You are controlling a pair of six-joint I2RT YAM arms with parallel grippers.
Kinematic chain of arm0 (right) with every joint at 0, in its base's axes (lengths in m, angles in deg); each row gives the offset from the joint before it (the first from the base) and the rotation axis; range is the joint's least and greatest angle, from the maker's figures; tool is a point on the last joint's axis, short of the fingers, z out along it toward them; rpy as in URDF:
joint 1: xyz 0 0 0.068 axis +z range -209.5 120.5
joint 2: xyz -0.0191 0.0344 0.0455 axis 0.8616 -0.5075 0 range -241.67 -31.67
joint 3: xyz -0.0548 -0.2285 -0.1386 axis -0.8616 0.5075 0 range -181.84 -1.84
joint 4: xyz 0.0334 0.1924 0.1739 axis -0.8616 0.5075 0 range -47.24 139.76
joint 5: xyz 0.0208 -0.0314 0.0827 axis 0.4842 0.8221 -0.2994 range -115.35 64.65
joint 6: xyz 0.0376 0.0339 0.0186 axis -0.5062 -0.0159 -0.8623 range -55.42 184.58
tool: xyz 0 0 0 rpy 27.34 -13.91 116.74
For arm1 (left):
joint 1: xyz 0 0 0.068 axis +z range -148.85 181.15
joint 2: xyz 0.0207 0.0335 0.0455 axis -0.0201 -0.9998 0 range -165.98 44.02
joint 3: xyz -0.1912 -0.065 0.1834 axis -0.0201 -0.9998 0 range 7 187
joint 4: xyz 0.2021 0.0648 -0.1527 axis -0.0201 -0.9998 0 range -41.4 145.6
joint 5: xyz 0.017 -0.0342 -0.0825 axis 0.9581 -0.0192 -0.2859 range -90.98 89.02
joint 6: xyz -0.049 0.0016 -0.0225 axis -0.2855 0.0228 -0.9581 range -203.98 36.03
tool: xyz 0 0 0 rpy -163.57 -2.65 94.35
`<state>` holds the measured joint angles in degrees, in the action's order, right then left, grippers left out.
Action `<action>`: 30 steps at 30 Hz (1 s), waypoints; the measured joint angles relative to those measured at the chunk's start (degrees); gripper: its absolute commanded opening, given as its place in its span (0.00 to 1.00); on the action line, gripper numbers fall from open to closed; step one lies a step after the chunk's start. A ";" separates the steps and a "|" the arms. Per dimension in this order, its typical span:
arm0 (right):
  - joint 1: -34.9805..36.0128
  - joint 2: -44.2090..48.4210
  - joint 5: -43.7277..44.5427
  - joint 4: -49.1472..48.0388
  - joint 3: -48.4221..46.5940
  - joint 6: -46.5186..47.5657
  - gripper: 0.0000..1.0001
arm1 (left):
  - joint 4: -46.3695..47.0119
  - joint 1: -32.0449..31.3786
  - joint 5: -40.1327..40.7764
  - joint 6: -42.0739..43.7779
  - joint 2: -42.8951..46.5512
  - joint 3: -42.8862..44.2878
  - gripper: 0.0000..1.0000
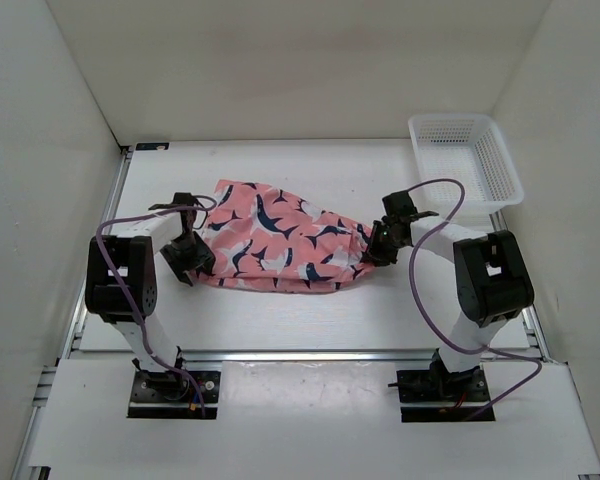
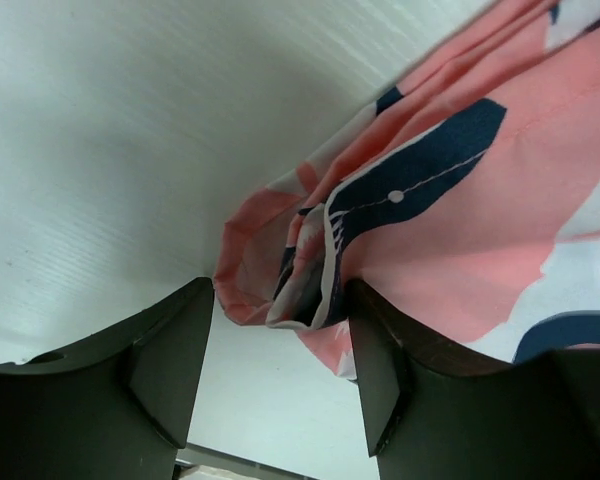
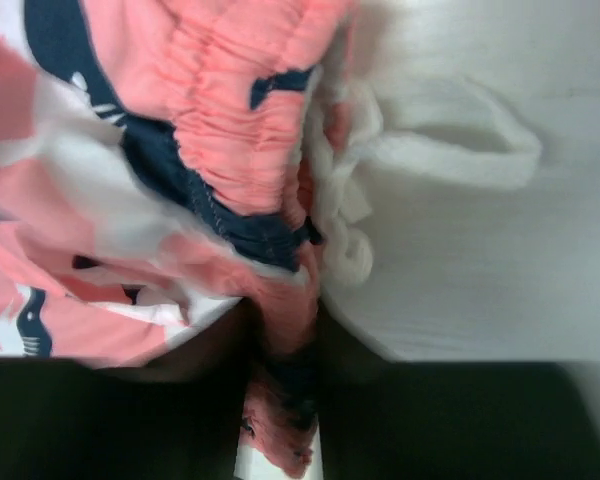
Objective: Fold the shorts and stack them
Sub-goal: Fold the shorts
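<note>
- Shorts (image 1: 280, 240): salmon-pink with a navy-and-white shark print. They lie crumpled and spread flat across the middle of the bench (image 1: 280, 320), running from one arm to the other.
- Left end effector (image 2: 278, 305): at the left end of the garment, low over the bench. The jaws stand apart, and a bunched fold of hem sits loose in the gap between them. Released, not clamped.
- Right end effector (image 3: 283, 340): at the right end of the shorts, clenched on the gathered elastic waistband. Pink and navy fabric fills the narrow slot between the two dark fingers.
- White drawstring (image 3: 430, 150): loops out from the waistband and lies on the bench just beside the right grip.
- White mesh basket (image 1: 465, 160): at the far right corner of the bench, apart from the shorts. What it holds cannot be made out.
</note>
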<state>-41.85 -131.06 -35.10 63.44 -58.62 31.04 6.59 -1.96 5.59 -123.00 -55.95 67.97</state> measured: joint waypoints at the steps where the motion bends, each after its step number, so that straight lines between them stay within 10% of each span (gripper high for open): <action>1: 0.07 -0.15 0.37 -0.59 0.11 -0.57 0.08 | 0.26 0.02 -0.15 0.04 0.00 0.00 0.67; 17: -0.35 8.70 18.29 12.76 -6.99 4.50 0.00 | 0.66 -0.81 -5.22 0.22 11.19 -5.73 0.66; 25: 1.55 6.12 23.58 18.64 -27.26 11.43 0.00 | -0.04 -1.44 -5.77 0.92 7.56 8.81 0.60; 30: 5.46 1.09 24.72 22.49 -34.56 12.55 0.00 | 1.29 -3.37 -7.02 0.85 -4.11 16.59 0.32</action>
<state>-36.39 -129.97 -10.38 85.94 -93.17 43.59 7.88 -5.33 -1.43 -122.15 -60.06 84.55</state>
